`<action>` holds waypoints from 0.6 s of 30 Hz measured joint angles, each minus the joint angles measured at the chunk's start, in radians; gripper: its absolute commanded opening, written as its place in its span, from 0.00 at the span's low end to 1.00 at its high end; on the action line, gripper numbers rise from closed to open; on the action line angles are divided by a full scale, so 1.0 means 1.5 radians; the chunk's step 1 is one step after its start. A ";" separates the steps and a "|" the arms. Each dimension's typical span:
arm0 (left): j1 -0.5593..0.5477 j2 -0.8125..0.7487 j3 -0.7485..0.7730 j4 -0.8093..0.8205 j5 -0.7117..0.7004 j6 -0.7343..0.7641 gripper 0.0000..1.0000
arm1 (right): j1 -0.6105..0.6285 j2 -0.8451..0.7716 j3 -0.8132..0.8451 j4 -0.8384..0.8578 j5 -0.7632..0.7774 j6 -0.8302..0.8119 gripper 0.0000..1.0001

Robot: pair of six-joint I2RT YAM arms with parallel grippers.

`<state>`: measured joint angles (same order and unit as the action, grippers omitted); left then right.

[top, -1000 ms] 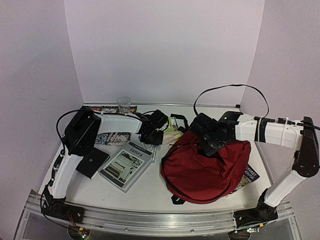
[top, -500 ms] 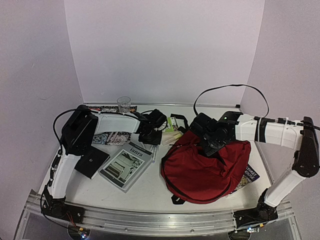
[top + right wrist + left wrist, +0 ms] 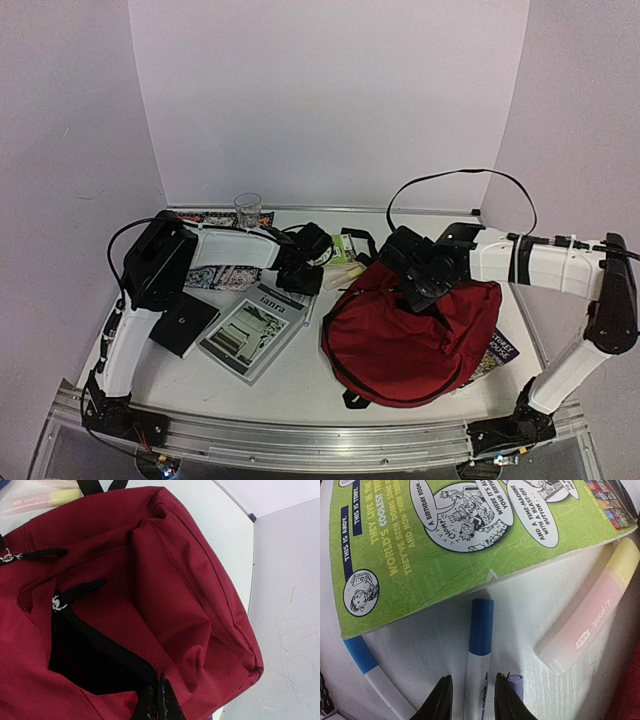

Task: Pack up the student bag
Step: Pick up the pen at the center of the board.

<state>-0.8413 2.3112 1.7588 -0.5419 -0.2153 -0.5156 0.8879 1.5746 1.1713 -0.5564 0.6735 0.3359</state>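
The student bag (image 3: 410,330), dark red with black zips, lies at the right of the table with its main zip open (image 3: 100,645). My right gripper (image 3: 160,700) is shut on the bag's edge at the end of that opening; from above it (image 3: 415,290) rests on the bag's top. My left gripper (image 3: 472,700) is low over the table, left of the bag (image 3: 300,277). It is open, and its fingers (image 3: 440,702) flank a white marker with a blue cap (image 3: 479,645) with a small gap on each side.
A green comic book (image 3: 470,540) lies just beyond the marker, a pink and yellow highlighter (image 3: 590,625) to its right, a second blue-capped marker (image 3: 370,670) to its left. A glass (image 3: 248,208), a magazine (image 3: 255,325) and a black case (image 3: 185,325) sit at left.
The left gripper has shifted slightly over the pens and its jaws have widened a little. The right gripper and the bag have stayed put.
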 measured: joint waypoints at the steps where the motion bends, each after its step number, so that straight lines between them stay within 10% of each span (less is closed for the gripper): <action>1: 0.000 0.001 0.000 0.000 0.000 0.001 0.24 | 0.000 0.002 0.000 0.000 0.000 -0.001 0.00; 9: 0.002 0.008 0.014 -0.016 -0.006 0.018 0.00 | -0.001 0.012 0.008 0.000 0.000 -0.004 0.00; 18: 0.005 0.008 0.051 -0.040 0.035 0.002 0.00 | -0.001 0.020 0.035 -0.005 -0.005 -0.006 0.00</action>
<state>-0.8341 2.3238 1.8347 -0.6024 -0.1635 -0.5132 0.8864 1.6043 1.2239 -0.5633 0.6656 0.3264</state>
